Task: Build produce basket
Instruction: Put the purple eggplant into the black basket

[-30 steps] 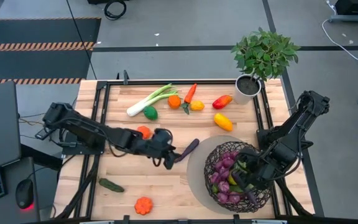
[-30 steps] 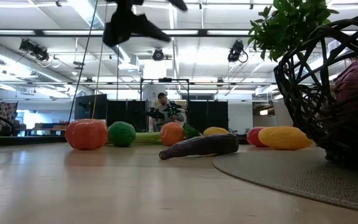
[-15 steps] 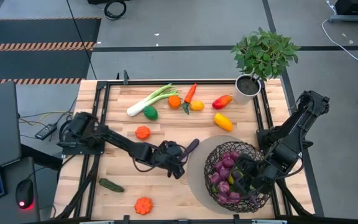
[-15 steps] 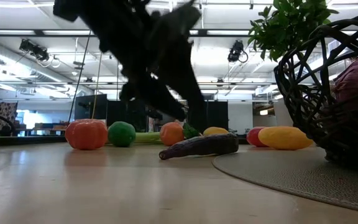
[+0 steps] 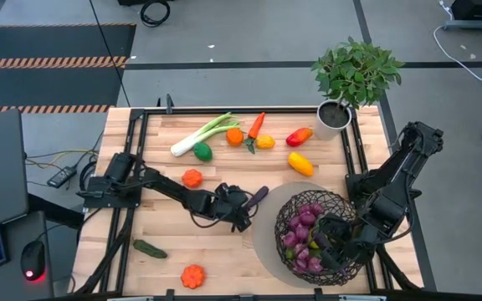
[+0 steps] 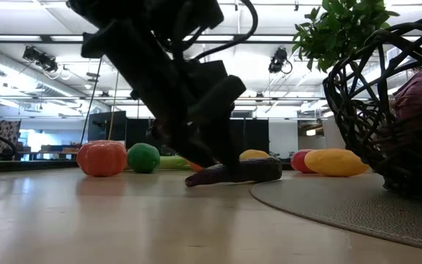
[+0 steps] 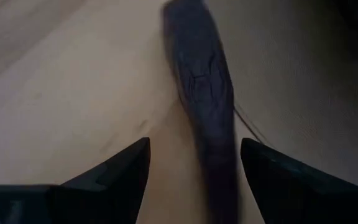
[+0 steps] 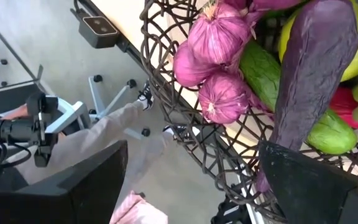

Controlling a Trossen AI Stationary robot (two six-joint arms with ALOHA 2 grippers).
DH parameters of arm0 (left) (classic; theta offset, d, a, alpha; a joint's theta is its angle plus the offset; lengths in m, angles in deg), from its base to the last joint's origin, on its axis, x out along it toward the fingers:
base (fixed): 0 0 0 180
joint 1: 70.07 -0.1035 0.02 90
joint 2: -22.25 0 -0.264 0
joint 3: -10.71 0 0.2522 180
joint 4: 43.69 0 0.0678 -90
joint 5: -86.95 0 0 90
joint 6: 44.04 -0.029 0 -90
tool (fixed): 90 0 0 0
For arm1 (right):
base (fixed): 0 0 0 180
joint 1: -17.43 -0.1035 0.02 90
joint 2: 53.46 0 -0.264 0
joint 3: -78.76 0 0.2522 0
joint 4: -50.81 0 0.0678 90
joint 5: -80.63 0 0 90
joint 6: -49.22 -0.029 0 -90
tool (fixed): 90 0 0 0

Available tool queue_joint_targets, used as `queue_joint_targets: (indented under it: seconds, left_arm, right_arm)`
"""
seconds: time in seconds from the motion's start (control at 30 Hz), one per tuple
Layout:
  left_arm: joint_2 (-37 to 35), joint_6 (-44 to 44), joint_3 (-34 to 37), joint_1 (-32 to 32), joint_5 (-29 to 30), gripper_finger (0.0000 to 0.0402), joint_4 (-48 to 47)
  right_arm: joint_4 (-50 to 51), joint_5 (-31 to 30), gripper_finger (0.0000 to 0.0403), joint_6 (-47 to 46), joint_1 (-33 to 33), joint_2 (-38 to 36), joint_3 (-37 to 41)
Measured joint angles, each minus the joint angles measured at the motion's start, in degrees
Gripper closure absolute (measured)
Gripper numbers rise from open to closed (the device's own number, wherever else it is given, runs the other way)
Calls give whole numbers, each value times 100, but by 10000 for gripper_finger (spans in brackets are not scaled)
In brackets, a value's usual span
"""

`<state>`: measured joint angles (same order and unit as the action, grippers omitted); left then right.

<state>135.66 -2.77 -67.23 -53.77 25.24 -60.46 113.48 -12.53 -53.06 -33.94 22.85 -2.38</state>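
The dark wire basket (image 5: 315, 238) is sat on a round mat near the right front of the counter, already loaded with purple onions, greens and an eggplant. A dark eggplant (image 5: 255, 198) is lying just left of it. A leek (image 5: 201, 134), lime (image 5: 202, 151), carrot (image 5: 256, 127) and peppers are scattered along the back.

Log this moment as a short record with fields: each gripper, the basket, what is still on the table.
left gripper: open, low over the table, fingers either side of the dark purple eggplant, not closed on it
eggplant: lying on the wood, just left of the grey mat
right gripper: open, over the basket's near right side
basket: on the mat, holding purple onions, green and yellow pieces
still on table: leek, lime, carrot, yellow pepper, cucumber, two small pumpkins
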Motion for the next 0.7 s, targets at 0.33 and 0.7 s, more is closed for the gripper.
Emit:
queue_joint_targets:
  seconds: [0.33,0.7]
  left_arm:
    - [28,705,-4,-212,-1089,187,-36]
    - [61,885,-22,-243,-1553,351,-156]
  right_arm:
    - [49,-321,35,32,0,0,0]
    - [-73,-686,35,-165,94,0,0]
